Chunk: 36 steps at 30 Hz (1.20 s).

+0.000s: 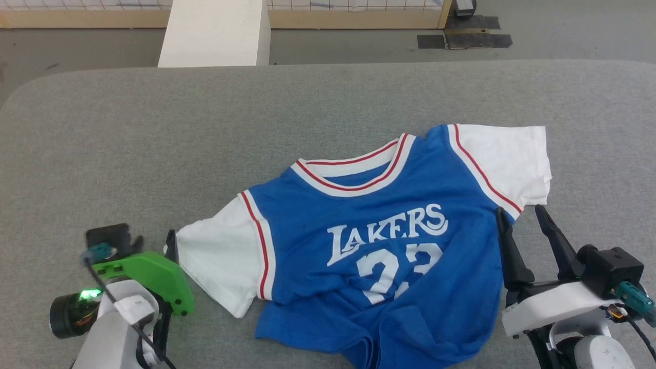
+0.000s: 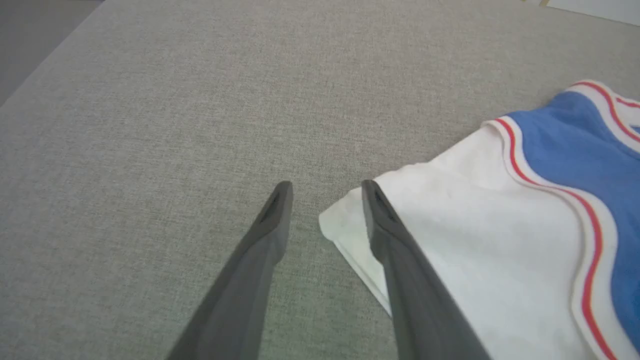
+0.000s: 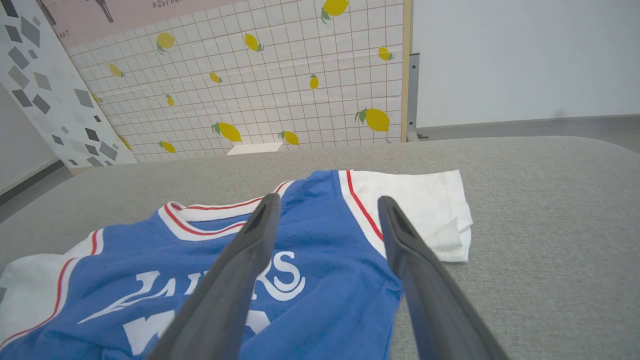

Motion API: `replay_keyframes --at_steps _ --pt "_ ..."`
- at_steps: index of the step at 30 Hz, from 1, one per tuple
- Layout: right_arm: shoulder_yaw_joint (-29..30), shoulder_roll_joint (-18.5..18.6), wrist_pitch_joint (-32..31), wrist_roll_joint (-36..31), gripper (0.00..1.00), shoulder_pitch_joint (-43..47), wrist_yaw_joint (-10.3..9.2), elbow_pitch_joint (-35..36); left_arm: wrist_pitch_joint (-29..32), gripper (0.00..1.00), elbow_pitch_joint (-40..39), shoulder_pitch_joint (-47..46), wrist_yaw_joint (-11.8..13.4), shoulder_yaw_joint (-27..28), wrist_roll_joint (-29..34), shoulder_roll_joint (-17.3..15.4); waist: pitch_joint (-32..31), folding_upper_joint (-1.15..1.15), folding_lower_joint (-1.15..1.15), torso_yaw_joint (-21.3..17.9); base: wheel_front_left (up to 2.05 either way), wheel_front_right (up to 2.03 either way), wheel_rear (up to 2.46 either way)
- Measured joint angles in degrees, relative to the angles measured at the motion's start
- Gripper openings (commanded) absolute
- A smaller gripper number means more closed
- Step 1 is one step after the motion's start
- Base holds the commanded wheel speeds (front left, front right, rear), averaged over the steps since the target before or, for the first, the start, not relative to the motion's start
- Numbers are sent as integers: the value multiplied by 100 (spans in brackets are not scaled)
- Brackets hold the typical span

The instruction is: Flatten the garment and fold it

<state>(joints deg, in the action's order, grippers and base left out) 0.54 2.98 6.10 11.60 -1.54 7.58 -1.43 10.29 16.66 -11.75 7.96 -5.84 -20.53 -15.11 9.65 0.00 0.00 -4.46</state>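
Both open and empty, the left gripper (image 2: 325, 187) hovers at a white sleeve (image 2: 475, 225) and the right gripper (image 3: 325, 200) at the side of the blue Lakers jersey (image 1: 379, 215) on a grey fabric surface (image 1: 205, 128).

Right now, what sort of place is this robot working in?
Probably a robotics lab or staged test room: a grey fabric-covered table holds the garment, a printed lemon-tile backdrop stands behind it, and dark patches mark the bare floor.

Open grey table (image 1: 154, 128) left and beyond garment (image 1: 384, 230); white block (image 1: 215, 31) stands past far edge.
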Motion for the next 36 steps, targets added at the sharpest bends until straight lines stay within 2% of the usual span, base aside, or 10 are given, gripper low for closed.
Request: replay_keyframes --at_steps 4,7,11,17,25,26,27,28,36 --pt "11 0 5 1 100 1 0 0 -653 100 -187 164 222 370 -323 323 -59 0 0 -6 0 0 0" --pt "13 0 5 2 100 2 0 12 -903 100 -250 348 222 431 -389 478 -94 0 0 10 0 0 0" --pt "-37 0 -2 2 100 1 0 62 -935 100 -123 398 178 380 -477 514 -63 0 0 14 0 0 0" --pt "-108 0 -4 2 100 -86 0 126 -563 100 442 101 13 263 -621 505 49 0 0 -49 0 0 0" --pt "-142 -1 2 56 100 -113 0 132 77 100 917 -410 -32 -1 -611 416 170 0 0 -257 0 0 0" --pt "-133 -1 18 62 100 -114 0 131 119 46 920 -426 -33 -31 -609 396 181 0 0 -284 0 0 0" --pt "-126 -1 43 62 100 -116 0 131 121 13 921 -433 -33 -53 -587 382 189 0 0 -303 0 0 0" --pt "-121 0 47 62 100 -119 0 131 120 0 918 -435 -33 -78 -552 371 199 0 0 -324 0 0 0" --pt "70 0 48 -65 100 -296 0 98 -364 0 867 -414 33 -113 -456 364 227 0 0 -291 0 0 0"
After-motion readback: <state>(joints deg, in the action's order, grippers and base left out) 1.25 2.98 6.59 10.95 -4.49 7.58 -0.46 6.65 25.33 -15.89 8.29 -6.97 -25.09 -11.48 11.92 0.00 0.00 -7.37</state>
